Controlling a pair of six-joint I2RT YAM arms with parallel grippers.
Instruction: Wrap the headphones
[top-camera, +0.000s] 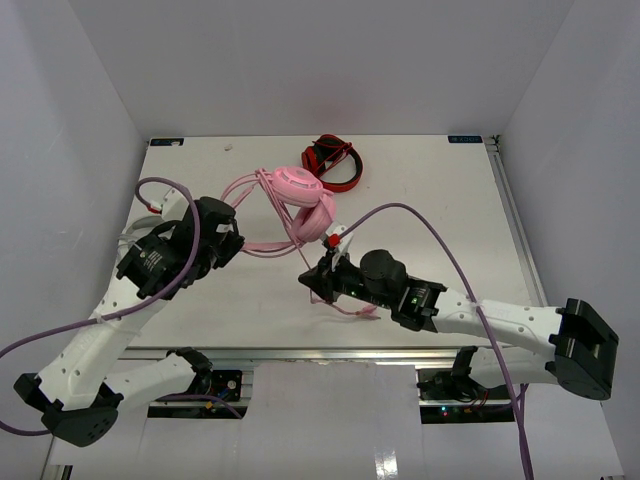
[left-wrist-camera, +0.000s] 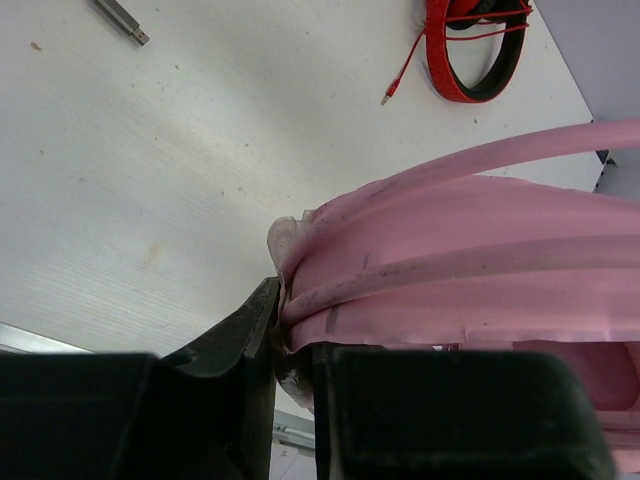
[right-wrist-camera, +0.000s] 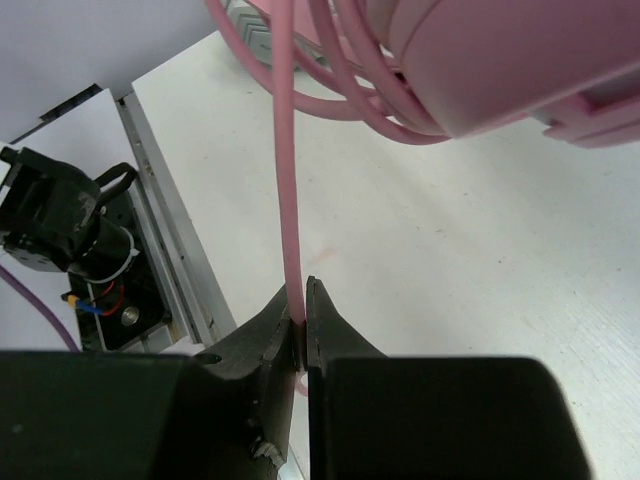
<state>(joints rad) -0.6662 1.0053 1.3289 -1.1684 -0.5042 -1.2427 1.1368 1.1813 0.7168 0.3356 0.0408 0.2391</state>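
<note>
While the pink headphones (top-camera: 300, 200) sit at the far middle of the table (top-camera: 430, 200), just near of a red-and-black pair (top-camera: 333, 162), both claws have hold of them. I cannot tell whether the ear cups rest on the table or hang above it.

Left claw (top-camera: 232, 240): at the left end of the headphones, jaws partly closed and clamped on the pink headband (left-wrist-camera: 460, 260). In the wrist view the band leaves the fingers toward the right, with thin pink strands running along it. The band arches from this claw to the ear cups on its right.

Right claw (right-wrist-camera: 303, 300): near of the ear cups, about mid-table. Jaws almost together, pinching the thin pink cable (right-wrist-camera: 290, 180). The cable runs straight and taut from the jaws up to several loops gathered beside one ear cup (right-wrist-camera: 520, 70). In the top view a slack length of the same cable lies on the table just near of this claw.

Far left on the table, seen from the left wrist: a small grey USB stick.
</note>
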